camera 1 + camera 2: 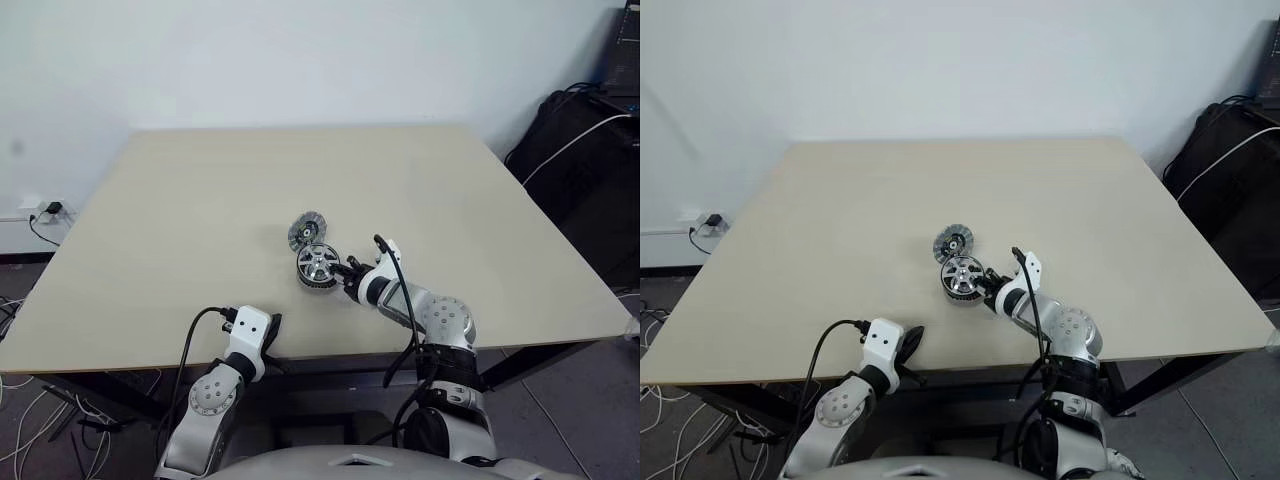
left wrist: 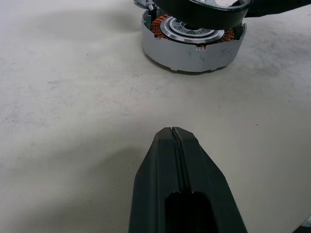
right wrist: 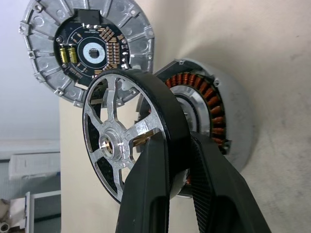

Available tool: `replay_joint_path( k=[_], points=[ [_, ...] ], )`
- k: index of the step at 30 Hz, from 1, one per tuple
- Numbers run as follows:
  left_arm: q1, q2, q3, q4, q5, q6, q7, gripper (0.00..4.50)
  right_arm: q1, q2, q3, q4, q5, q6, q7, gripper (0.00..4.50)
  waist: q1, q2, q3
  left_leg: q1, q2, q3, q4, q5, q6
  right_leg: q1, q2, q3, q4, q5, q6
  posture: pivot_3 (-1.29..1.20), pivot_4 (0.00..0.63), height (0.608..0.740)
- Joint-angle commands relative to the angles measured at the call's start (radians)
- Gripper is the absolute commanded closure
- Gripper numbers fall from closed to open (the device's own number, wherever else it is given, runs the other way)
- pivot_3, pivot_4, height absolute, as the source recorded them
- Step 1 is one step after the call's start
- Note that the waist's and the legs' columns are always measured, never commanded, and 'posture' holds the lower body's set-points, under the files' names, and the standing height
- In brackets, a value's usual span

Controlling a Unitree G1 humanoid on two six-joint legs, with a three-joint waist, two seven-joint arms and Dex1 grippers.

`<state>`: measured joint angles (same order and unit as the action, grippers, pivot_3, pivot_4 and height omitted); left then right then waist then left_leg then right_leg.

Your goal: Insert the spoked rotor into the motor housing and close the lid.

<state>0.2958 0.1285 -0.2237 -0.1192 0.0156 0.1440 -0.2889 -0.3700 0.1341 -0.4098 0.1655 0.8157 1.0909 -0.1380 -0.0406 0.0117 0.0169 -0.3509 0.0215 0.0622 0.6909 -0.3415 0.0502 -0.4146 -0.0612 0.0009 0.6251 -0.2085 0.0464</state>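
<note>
Pale wood tabletop point(image 1: 200, 220) stretches in front of a white wall in my head cameras, with a dark bag point(image 1: 585, 160) and cables off to the right. Near the middle of the table I see the lid point(image 1: 306, 228) lying with its dark centre up, and just in front of it the spoked rotor point(image 1: 318, 265), pinched at its rim by my right gripper point(image 1: 347, 272). My left gripper point(image 1: 272, 335) sits at the near table edge, well apart from the parts.

From the right eye it reads the same: lid point(image 1: 953, 244) behind, rotor point(image 1: 962, 277) in front, right gripper point(image 1: 990, 287) on the rotor's edge.

On the left wrist camera my left gripper point(image 2: 174, 133) has its fingers pressed flat together with nothing between them, resting on bare tabletop. Ahead stands the motor housing point(image 2: 193, 46), copper windings ringing a silvery centre, with the rotor's dark rim point(image 2: 204, 12) just above its opening.

On the right wrist camera my right gripper point(image 3: 181, 145) clamps the dark rim of the spoked rotor point(image 3: 129, 131), nearly closed on that thin ring. I see the rotor tilted against the mouth of the motor housing point(image 3: 228, 121), not seated in it. The lid point(image 3: 85, 48) lies just beside the housing, circuit face showing.
</note>
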Motion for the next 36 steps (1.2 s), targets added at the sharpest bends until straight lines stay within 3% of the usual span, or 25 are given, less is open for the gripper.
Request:
replay_joint_path(
  k=[1,16,17,24,36],
  points=[
    [-0.006,-0.002,0.001,-0.050,-0.013,-0.014,0.000,4.50,-0.008,0.003,0.005,-0.002,0.000,-0.021,0.015,4.20,0.000,0.000,0.000,0.000,0.000,0.000,0.000,0.000,0.000,0.000,0.000,0.000,0.000,0.000,0.000,0.00,0.000,0.740],
    [-0.009,0.001,-0.002,-0.051,-0.015,-0.009,-0.008,4.50,-0.005,0.009,0.029,0.027,-0.032,-0.035,0.036,4.20,-0.002,0.000,0.000,0.001,0.000,0.000,0.000,0.000,0.000,0.000,0.000,0.000,0.000,0.000,0.000,0.00,0.000,0.740],
    [-0.010,0.001,-0.002,-0.051,-0.015,-0.009,-0.008,4.50,-0.006,0.009,0.029,0.026,-0.031,-0.035,0.034,3.48,-0.002,0.000,0.000,0.001,0.000,0.000,0.000,0.000,0.000,0.000,0.000,0.000,0.000,0.000,0.000,0.00,0.000,0.740],
    [-0.015,0.002,-0.001,-0.048,-0.015,-0.010,-0.012,4.50,-0.006,0.002,0.022,-0.006,-0.014,-0.021,0.031,1.29,-0.003,-0.002,-0.002,0.003,0.000,0.000,0.000,0.000,0.000,0.003,0.000,0.000,0.000,0.000,0.000,0.00,0.000,0.740],
    [-0.031,-0.003,-0.002,-0.033,-0.016,-0.014,-0.020,4.50,0.015,-0.028,-0.010,-0.177,0.042,0.016,-0.007,1.29,0.002,-0.001,-0.001,-0.002,0.000,0.000,0.000,0.000,0.001,-0.002,0.000,0.000,-0.001,0.000,0.000,0.00,0.000,0.740]
  ],
)
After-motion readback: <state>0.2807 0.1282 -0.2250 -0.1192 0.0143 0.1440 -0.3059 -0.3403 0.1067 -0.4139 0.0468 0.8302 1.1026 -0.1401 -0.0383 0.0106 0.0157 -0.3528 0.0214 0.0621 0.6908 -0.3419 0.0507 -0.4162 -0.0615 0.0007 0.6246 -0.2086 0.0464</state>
